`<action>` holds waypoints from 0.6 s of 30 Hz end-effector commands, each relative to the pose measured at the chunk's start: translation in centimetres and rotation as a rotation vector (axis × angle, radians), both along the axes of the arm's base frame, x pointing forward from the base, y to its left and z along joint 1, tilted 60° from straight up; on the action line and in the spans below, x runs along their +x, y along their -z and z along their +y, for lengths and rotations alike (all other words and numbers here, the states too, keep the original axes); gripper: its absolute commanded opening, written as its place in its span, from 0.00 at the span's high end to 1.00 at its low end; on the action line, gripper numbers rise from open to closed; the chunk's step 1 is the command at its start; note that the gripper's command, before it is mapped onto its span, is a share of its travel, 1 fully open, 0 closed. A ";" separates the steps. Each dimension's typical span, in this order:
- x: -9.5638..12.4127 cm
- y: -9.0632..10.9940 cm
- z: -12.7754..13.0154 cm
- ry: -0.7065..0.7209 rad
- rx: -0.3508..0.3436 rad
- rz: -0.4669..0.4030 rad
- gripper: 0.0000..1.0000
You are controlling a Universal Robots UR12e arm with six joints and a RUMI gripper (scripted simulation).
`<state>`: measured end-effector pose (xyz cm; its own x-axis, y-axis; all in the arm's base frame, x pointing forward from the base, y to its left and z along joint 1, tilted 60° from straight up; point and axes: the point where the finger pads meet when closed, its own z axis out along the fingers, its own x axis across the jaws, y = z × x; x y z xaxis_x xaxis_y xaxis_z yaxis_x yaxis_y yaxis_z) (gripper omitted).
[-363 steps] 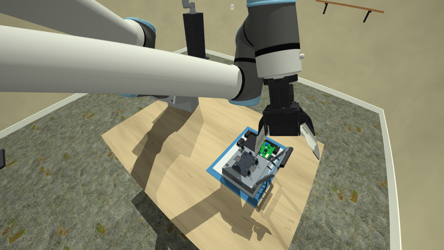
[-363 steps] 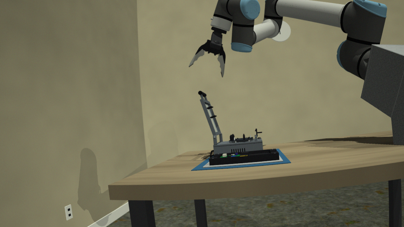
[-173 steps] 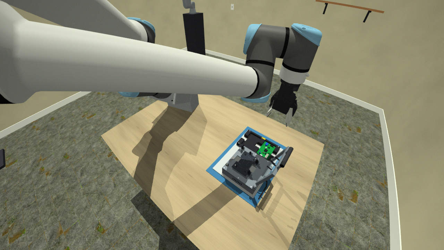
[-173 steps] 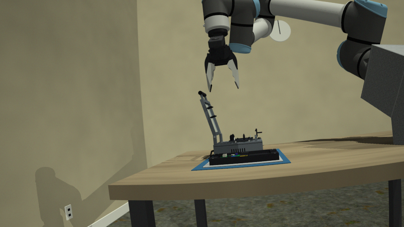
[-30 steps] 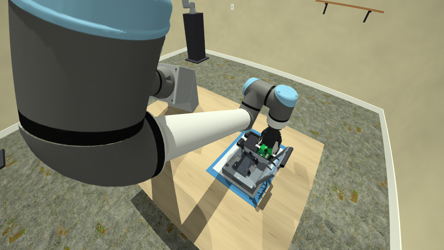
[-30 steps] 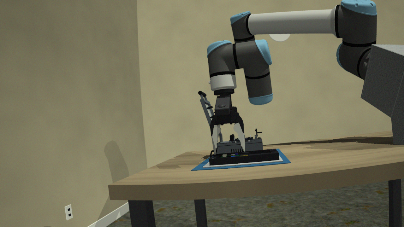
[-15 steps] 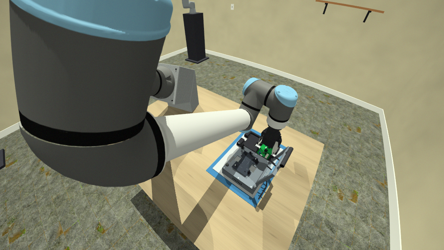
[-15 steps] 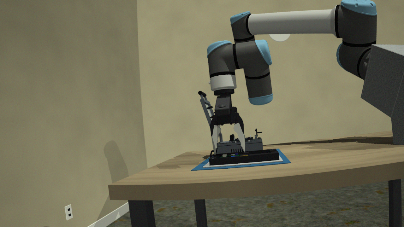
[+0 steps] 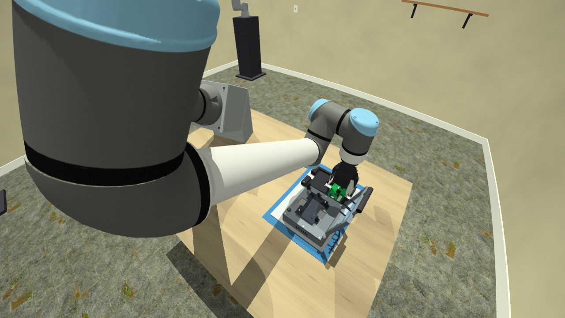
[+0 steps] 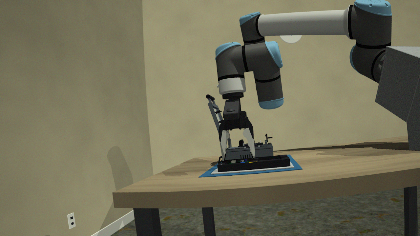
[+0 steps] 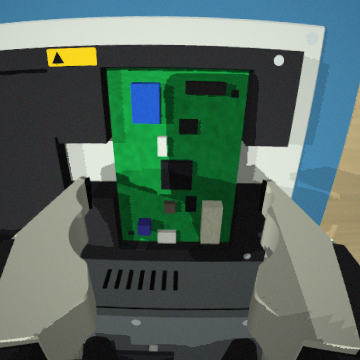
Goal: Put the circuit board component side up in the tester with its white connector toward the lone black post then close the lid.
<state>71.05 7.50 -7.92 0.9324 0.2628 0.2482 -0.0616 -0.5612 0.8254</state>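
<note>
Wrist view shows the green rectangular circuit board (image 9: 337, 192) (image 11: 176, 155) lying component side up in its slot of the black tray (image 9: 320, 179) (image 10: 254, 165) (image 11: 40, 110), a blue block and several black chips on its face. The black two-jaw gripper with pale grey fingers (image 9: 342, 189) (image 10: 238, 157) points down over it, its fingers spread wider than the board, one on either side, and nothing is held between them. In the exterior view the fingertips are close to the top of the tray; whether they touch it, I cannot tell.

A yellow warning label with a black triangle (image 11: 71, 57) sits on the tray's border. The tray rests on a white sheet (image 10: 214, 173) (image 11: 314, 45), which lies on a blue mat (image 9: 272, 215) (image 10: 295, 167) (image 11: 335, 65) on the light wooden table (image 9: 375, 237) (image 10: 176, 182) (image 11: 350, 165).

Right beside the tray stands the grey box-shaped tester (image 9: 302, 229) (image 10: 264, 150) (image 11: 175, 290), with slotted vents in its side and a dark bed on top. Its grey-framed lid with a black bar handle (image 9: 364, 199) (image 10: 215, 112) is raised and tilted, not latched.
</note>
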 end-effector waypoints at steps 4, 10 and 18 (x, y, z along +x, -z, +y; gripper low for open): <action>0.0 0.0 0.1 -0.001 0.000 -0.001 0.41; 0.0 0.0 0.0 -0.001 0.000 -0.001 0.41; 0.1 0.1 -0.1 -0.001 0.000 -0.001 0.41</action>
<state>71.08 7.42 -7.97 0.9324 0.2628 0.2482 -0.0616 -0.5612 0.8254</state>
